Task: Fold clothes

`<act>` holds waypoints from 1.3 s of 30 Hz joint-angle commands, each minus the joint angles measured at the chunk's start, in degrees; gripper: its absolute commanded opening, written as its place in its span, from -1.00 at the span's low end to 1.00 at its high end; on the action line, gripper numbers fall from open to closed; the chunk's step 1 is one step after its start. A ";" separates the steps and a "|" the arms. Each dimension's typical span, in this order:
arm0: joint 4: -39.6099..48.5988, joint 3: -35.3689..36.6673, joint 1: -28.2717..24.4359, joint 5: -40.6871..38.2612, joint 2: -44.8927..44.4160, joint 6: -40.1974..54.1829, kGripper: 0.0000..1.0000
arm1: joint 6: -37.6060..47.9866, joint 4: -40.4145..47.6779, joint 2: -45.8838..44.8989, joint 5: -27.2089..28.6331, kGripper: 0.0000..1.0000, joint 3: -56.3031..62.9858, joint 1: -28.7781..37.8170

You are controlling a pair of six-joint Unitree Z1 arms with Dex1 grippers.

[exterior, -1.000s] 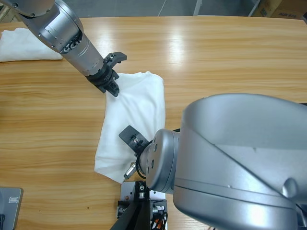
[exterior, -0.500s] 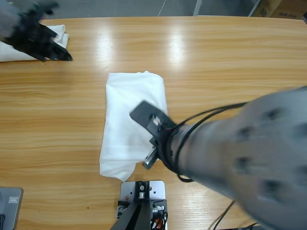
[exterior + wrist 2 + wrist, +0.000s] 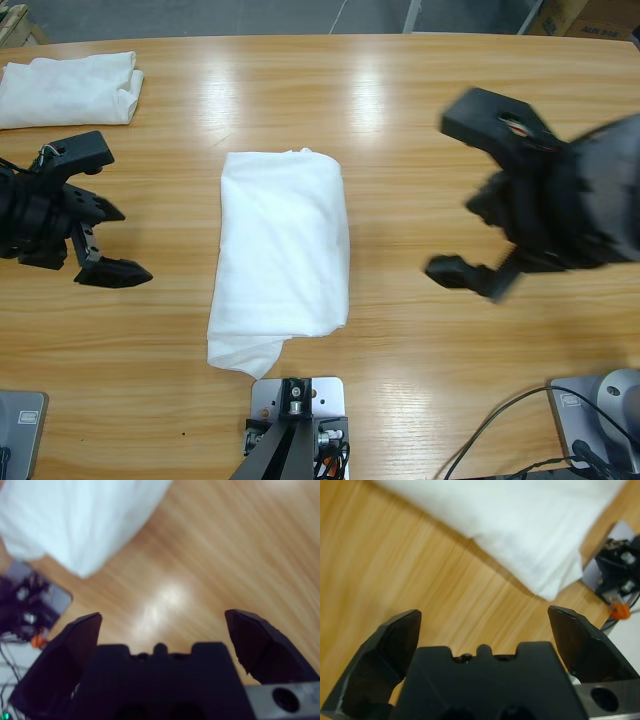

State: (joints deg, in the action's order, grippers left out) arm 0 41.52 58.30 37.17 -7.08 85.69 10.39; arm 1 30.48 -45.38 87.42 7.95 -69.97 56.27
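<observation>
**Desk:** Where is the shirt relative to your grippers?

**Me:** I see the folded white garment (image 3: 282, 252) in the middle of the high view, lying flat on the wooden table (image 3: 400, 120) as a tall rectangle, with a loose corner sticking out at its lower left. My left gripper (image 3: 100, 230) sits at the left edge of the frame, level with the middle of the garment and well apart from it, with bare wood between them. My right gripper (image 3: 478, 190) is in the right half of the frame, also well apart from the cloth.

**Desk:** Are the jaws holding anything?

**Me:** No. Both stand spread wide with nothing between them. In the left wrist view the left gripper (image 3: 482, 625) has only table wood between its jaws, and the garment's (image 3: 520, 525) edge and pointed corner fill the top of the frame, beyond the tips. In the right wrist view the right gripper (image 3: 160, 625) is likewise parted over bare wood, and the white cloth (image 3: 80, 520) fills the upper left corner, clear of the jaws.

**Desk:** Anything else on the table?

**Me:** A second folded white garment (image 3: 68, 88) lies in the upper left corner of the high view, above my left gripper and not touching it.
</observation>
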 commanded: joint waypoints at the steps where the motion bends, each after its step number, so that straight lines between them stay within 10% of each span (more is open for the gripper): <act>1: 6.28 8.97 2.87 -0.90 0.69 18.48 0.93 | -3.55 0.76 -8.94 -4.82 1.00 11.31 -4.59; 8: 16.07 23.75 1.11 0.61 8.82 31.89 0.93 | -17.61 12.21 -10.69 -15.79 0.93 13.79 -4.73; 12: 17.00 18.60 -2.82 1.61 5.61 33.66 0.93 | -37.93 21.03 -2.40 -20.66 0.78 9.99 -4.59; 20: 15.35 9.02 -8.17 1.30 1.95 35.32 0.93 | -51.72 27.55 21.19 -25.23 0.52 0.29 -4.59; 30: 10.90 6.04 -10.87 -0.67 2.92 34.97 0.93 | -54.79 26.92 30.88 -20.05 0.52 -9.82 -4.92; 32: 10.22 5.74 -11.31 -0.99 3.62 34.97 0.93 | -55.18 26.83 31.78 -21.03 0.99 -11.59 -4.94; 39: 7.83 6.51 -17.32 -2.48 6.22 34.53 0.93 | -55.20 25.25 35.41 -21.66 1.00 -10.34 -5.49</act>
State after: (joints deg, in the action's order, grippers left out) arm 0 51.92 65.84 25.04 -7.05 88.29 45.02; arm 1 -24.10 -18.82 116.95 -13.34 -81.75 51.83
